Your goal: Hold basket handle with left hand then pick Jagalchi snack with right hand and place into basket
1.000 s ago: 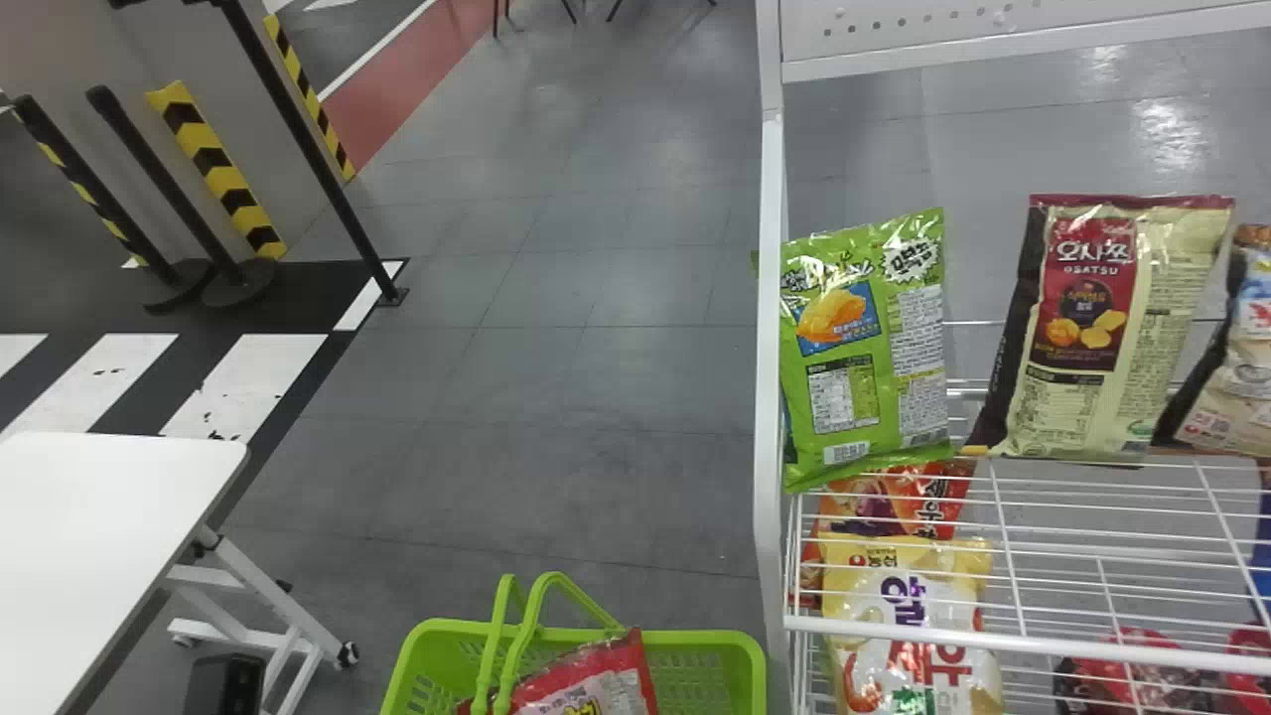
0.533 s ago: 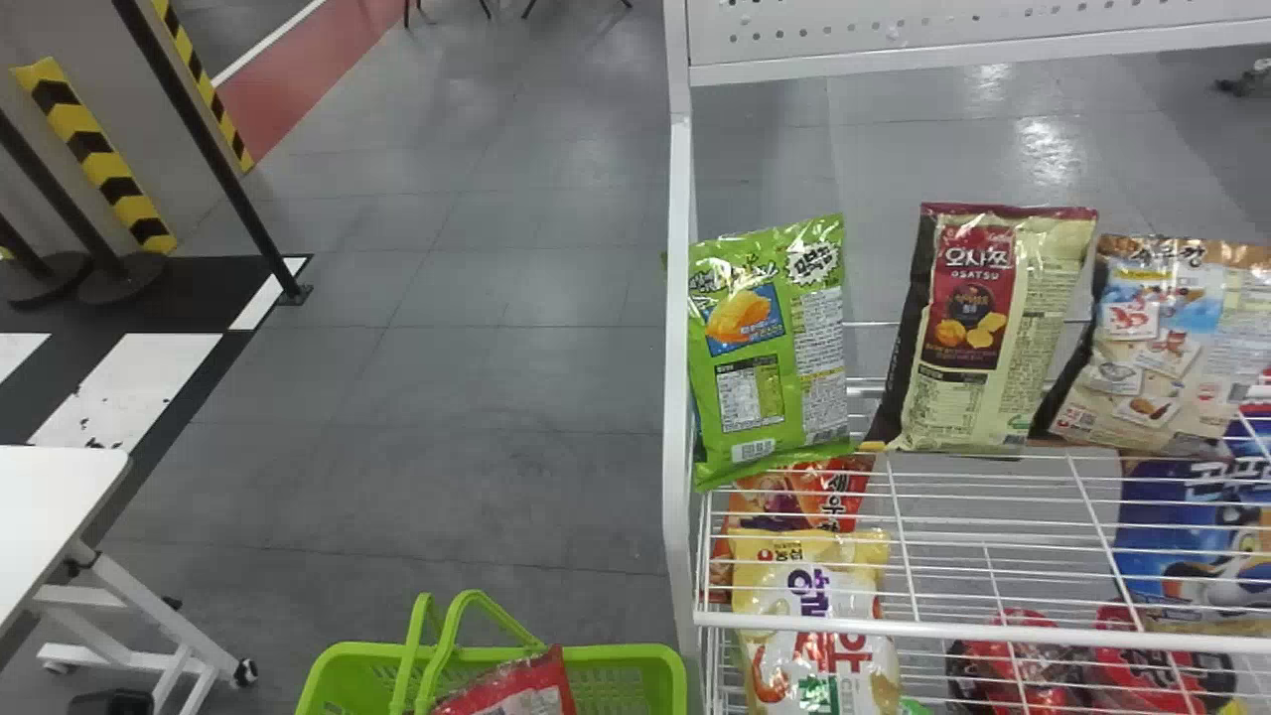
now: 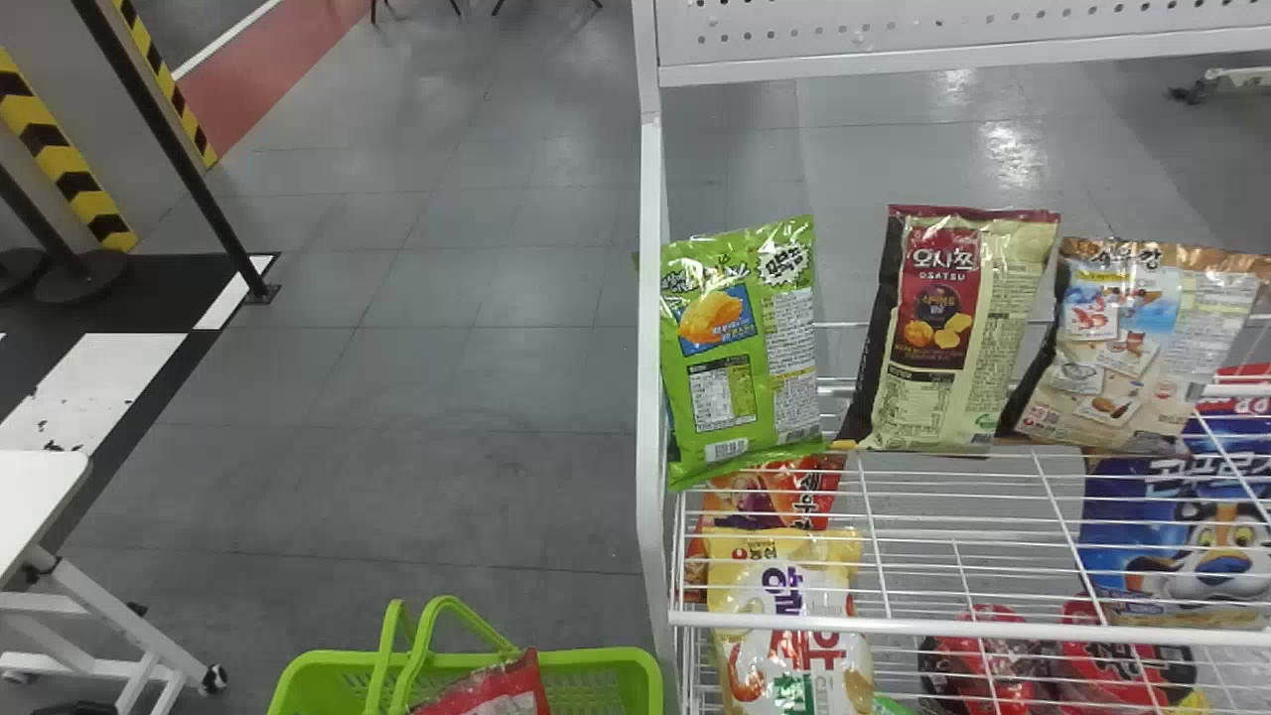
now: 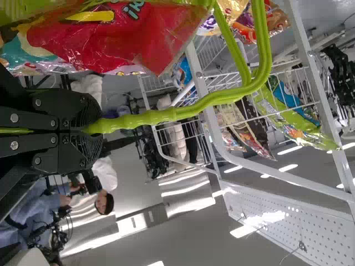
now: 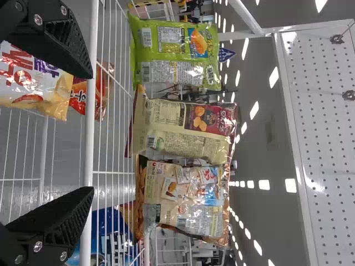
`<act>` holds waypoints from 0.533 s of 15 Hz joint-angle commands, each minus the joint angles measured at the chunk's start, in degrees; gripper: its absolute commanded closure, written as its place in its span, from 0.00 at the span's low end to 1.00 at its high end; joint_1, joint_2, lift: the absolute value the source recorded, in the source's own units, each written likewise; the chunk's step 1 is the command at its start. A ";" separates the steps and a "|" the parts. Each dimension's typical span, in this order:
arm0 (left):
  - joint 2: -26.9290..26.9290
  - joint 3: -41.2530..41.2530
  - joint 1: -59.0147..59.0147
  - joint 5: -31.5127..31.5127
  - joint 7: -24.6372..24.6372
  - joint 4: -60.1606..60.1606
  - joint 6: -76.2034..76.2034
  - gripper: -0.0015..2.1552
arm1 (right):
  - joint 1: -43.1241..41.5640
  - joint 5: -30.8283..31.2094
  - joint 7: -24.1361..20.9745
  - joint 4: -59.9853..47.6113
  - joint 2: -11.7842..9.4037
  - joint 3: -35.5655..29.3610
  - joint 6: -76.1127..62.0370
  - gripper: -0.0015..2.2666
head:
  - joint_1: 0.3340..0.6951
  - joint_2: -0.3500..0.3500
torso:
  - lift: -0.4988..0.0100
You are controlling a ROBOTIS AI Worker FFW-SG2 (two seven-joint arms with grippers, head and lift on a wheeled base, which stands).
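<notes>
Over to the left I see a white table [image 3: 38, 487] on angled legs, and right of it, near, a lime-green plastic basket [image 3: 606, 675] with a red glossy bag [image 3: 506, 685] inside. The left gripper [image 4: 86, 124] is pinching the green ribbed basket handle [image 4: 144, 119]. Next comes a white wire shelf [image 3: 650, 348]. Along its upper rack, left to right, stand a bright green bag [image 3: 735, 348], a cream and dark-red bag [image 3: 948, 333] and a beige bag with a brown top [image 3: 1132, 343]; I can't tell which bag is the Jagalchi snack. Below, at left, is a yellow and white bag [image 3: 784, 616], farther right some red and black packs [image 3: 1003, 660]. The right gripper [image 5: 89, 133] is at the shelf's front, fingers spread wide, between the yellow and white bag and a blue bag [image 3: 1142, 506] at the right
</notes>
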 commanded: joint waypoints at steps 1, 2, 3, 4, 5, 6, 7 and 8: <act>-0.09 0.00 0.01 0.00 -0.57 -0.01 -0.10 1.00 | 0.00 0.08 0.00 -0.01 0.14 0.09 0.18 0.04 | 1.00 0.72 | 0.96; -0.09 0.00 0.01 0.00 -0.57 -0.01 -0.10 1.00 | 0.00 0.00 0.00 -0.01 0.14 0.09 0.18 0.04 | 1.00 0.72 | 0.96; -0.18 0.00 0.01 -0.08 -0.57 0.08 -0.10 1.00 | 0.00 0.00 0.00 0.08 0.14 0.09 0.18 0.04 | 1.00 0.72 | 0.96; -0.18 0.00 0.01 -0.17 -0.57 0.08 -0.10 1.00 | 0.00 0.00 0.00 0.08 0.14 0.00 0.36 0.04 | 1.00 0.72 | 0.96; -0.18 0.00 0.01 -0.17 -0.57 0.08 -0.10 1.00 | -0.09 0.00 0.00 0.17 0.14 0.09 0.36 0.04 | 1.00 0.72 | 0.96; -0.26 0.00 0.01 -0.17 -0.57 0.08 -0.10 1.00 | -0.09 0.00 0.00 0.17 0.14 0.09 0.36 0.04 | 1.00 0.72 | 0.96; -0.26 0.00 0.01 -0.17 -0.57 0.08 -0.10 1.00 | -0.09 0.00 0.00 0.17 0.14 0.09 0.36 0.04 | 1.00 0.72 | 0.96; -0.26 0.00 0.01 -0.17 -0.57 0.08 -0.10 1.00 | -0.09 0.00 0.00 0.26 0.14 0.09 0.36 0.04 | 1.00 0.72 | 0.96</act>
